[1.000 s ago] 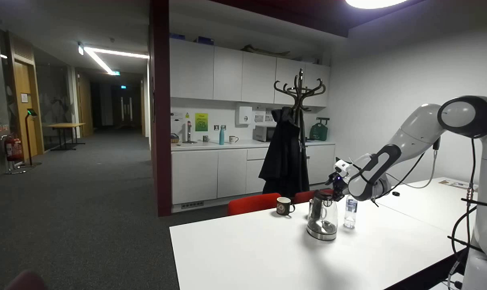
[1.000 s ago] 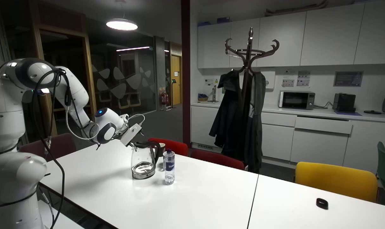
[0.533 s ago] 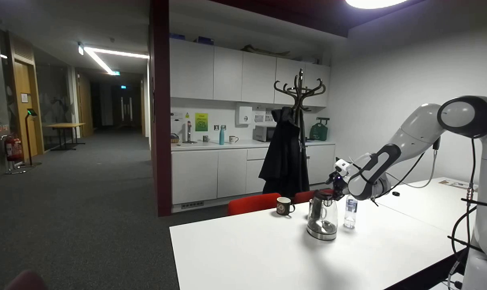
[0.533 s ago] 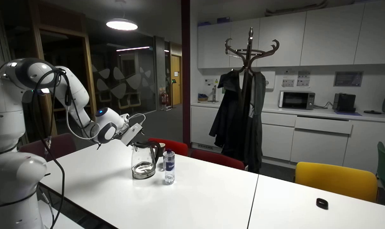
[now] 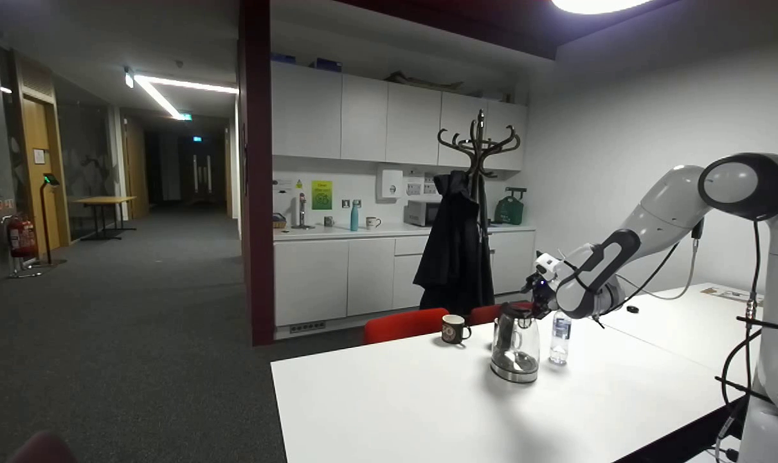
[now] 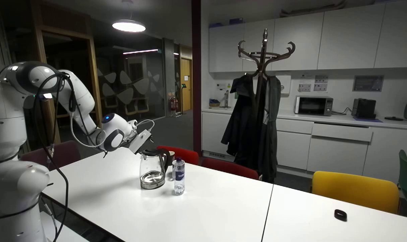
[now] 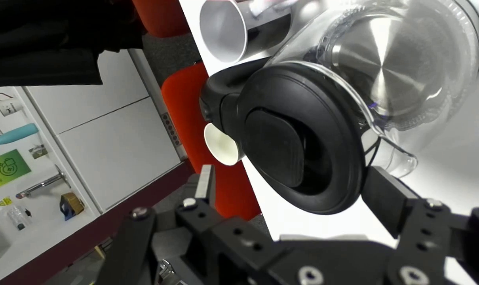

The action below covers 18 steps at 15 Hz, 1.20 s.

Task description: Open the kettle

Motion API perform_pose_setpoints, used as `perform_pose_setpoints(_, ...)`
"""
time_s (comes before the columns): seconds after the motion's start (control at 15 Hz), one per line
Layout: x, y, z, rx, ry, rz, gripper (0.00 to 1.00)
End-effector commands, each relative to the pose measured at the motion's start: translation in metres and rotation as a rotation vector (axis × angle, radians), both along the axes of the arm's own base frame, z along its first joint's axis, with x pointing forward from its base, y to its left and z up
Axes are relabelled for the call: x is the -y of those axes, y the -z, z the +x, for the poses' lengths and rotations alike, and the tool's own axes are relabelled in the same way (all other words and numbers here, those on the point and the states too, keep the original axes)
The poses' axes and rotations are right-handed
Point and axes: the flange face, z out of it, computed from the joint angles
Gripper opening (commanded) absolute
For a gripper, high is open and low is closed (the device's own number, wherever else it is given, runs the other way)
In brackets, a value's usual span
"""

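Your gripper (image 7: 295, 186) stands spread wide, and you have hold of nothing. In the wrist view one fingertip (image 7: 384, 190) sits right at the edge of the lid (image 7: 299, 114), next to the spout (image 7: 400, 158); whether it touches, you can't tell. The far fingertip (image 7: 204, 182) hangs clear of the lid.

The lid still looks shut, so the opening itself is not yet done. By my reading, the reach is all but finished: you are at the right spot. What is left is to catch the lid's edge or work the tab (image 7: 274, 148) in its recess, then raise the lid; the pictures don't show which of those frees it.

The kettle (image 5: 515, 366) stands upright on the table (image 5: 389, 405), below the gripper in both exterior views. In the wrist view its handle (image 7: 217, 91) lies on the side away from the spout. A push on the edge might tip or slide the kettle, since nothing braces it.

Beyond the handle stand two mugs, a dark one (image 5: 453, 330) and one (image 7: 225, 31) nearer the bottle (image 6: 179, 178). The bottle is upright, just beside the kettle. Past the table's edge come a red chair (image 5: 405, 326) and, farther back, the coat rack (image 6: 264, 55).
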Motion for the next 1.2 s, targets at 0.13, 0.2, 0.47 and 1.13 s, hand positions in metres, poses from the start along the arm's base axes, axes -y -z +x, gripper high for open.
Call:
perform_pose_setpoints(0.13,0.004,-0.009,0.011,0.024,-0.036,-0.055,1.00)
perform_pose_setpoints(0.2,0.004,-0.010,0.012,0.027,-0.041,-0.061,1.00)
perform_pose_setpoints(0.47,0.004,-0.016,0.016,0.040,-0.057,-0.080,1.00)
perform_pose_setpoints(1.13,0.004,-0.027,0.025,0.068,-0.067,-0.095,1.00)
